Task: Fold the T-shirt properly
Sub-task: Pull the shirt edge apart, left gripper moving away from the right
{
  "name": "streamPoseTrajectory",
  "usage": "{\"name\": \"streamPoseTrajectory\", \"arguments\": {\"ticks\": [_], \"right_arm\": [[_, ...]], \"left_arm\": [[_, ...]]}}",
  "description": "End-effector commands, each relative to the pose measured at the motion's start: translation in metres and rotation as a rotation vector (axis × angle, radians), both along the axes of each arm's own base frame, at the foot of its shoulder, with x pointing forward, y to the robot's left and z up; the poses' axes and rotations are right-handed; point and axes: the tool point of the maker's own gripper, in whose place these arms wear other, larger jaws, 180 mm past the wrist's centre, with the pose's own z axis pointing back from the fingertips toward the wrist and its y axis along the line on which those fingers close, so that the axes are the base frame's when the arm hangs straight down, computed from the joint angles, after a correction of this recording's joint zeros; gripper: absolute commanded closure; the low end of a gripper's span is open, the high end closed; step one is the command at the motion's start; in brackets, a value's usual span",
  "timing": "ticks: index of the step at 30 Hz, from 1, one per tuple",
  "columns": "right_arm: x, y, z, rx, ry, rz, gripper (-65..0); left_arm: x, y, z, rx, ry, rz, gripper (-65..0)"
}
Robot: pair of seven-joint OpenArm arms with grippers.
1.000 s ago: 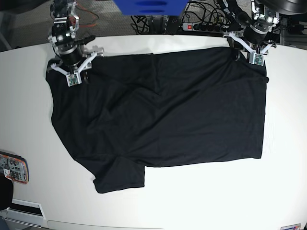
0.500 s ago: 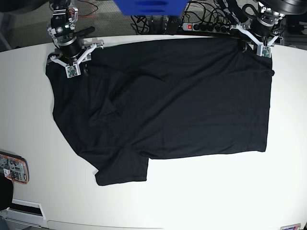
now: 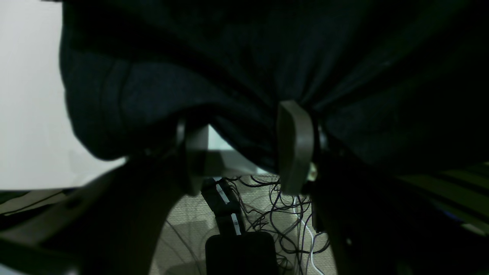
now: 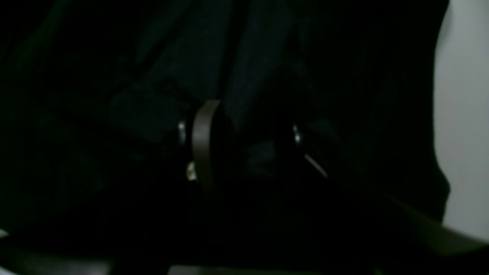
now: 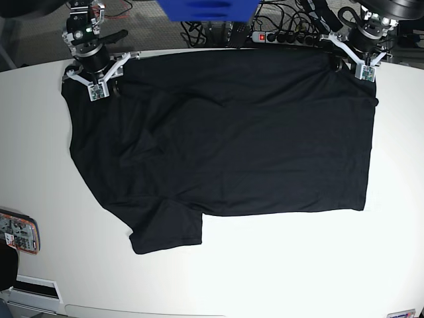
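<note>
We look down on a white table (image 5: 278,271) with rounded corners, and across most of it lies the T-shirt (image 5: 225,139), plain black and spread nearly flat. Nearest us, at lower left of the frame, one short sleeve (image 5: 165,232) pokes out from the body. A small orange and white object (image 5: 18,233) sits at the left edge, well apart from the cloth.

The fabric looks soft, matte and light; we judge it will drape and sag wherever it is unsupported, and wrinkle instead of holding a crease. It should not slip much on the table. The far corners, or a hem edge pinched through both layers, seem the best places to take hold.

Farther up, the left gripper (image 5: 363,61) sits at the upper right corner of the shirt, and the right gripper (image 5: 98,74) at the upper left corner. In the left wrist view, a bunched fold of black cloth passes between the fingers (image 3: 294,145), so that gripper is clamped on the shirt. The right wrist view is very dark; cloth appears to fill the gap beside the visible finger (image 4: 202,141), so it is probably gripping too.

Beyond the table's far edge we see grey carpet, a power strip (image 5: 281,37) with tangled black cables, and a blue box (image 5: 205,9) at top centre.
</note>
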Motion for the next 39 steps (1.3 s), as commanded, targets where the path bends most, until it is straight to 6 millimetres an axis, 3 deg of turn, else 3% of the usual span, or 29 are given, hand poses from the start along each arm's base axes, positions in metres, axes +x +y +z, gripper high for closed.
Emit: {"name": "streamPoseTrajectory", "arguments": {"ticks": [1,6,10,14,28,34,39], "right_arm": [[-0.032,-0.014,-0.018,-0.082,0.16,0.009,-22.1],[-0.031,-0.014,-0.016,-0.083,0.154,0.009,-22.1],[-0.026,-0.011,-0.012,-0.082,0.136,0.017,-22.1],[-0.018,-0.009,-0.003,-0.084,0.105,0.024,-22.1],[-0.017,-0.007,0.002,-0.097,0.119,0.03,-22.1],[-0.017,-0.007,0.002,-0.099,0.122,0.03,-22.1],[-0.017,-0.007,0.002,-0.098,0.12,0.03,-22.1]], "left_arm": [[-0.045,0.024,-0.019,0.121,0.224,0.012,-27.3],[-0.035,0.04,0.002,0.166,0.17,0.037,-27.3],[-0.029,0.033,0.02,0.176,0.133,0.003,-27.3],[-0.025,0.03,0.026,0.179,0.117,-0.007,-27.3],[-0.014,0.071,0.055,0.272,0.053,0.067,-27.3],[0.017,0.079,0.068,0.294,-0.025,0.088,-27.3],[0.042,0.061,0.068,0.267,-0.033,0.063,-27.3]]}}
